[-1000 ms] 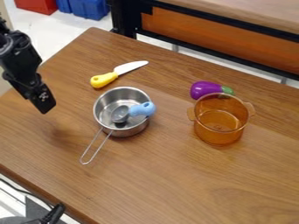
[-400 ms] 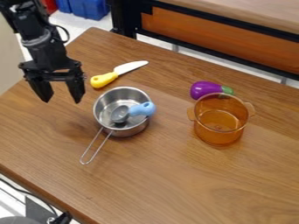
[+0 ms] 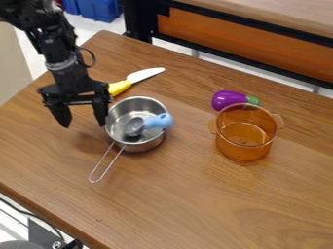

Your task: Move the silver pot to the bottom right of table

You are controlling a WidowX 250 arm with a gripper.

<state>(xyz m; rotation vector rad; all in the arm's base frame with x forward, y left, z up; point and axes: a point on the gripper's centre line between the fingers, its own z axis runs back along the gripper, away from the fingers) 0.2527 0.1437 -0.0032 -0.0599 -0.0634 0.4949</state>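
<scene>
Your fingers (image 3: 101,109), spread wide, have swung in from the left to just beside the silver pot (image 3: 144,145), so you look nearly set to grip its rim. That pot sits left of centre on the bench (image 3: 195,204), holding a blue-handled scoop (image 3: 158,121); beyond, at right, stands an orange pot (image 3: 244,151), then an eggplant (image 3: 228,99).

wood-top bench (image 3: 280,12) w/ blk frame (image 3: 135,22), orange-brn panel (image 3: 260,41), pale flr (image 3: 94,26), blue bins (image 3: 101,9) nr top L
</scene>
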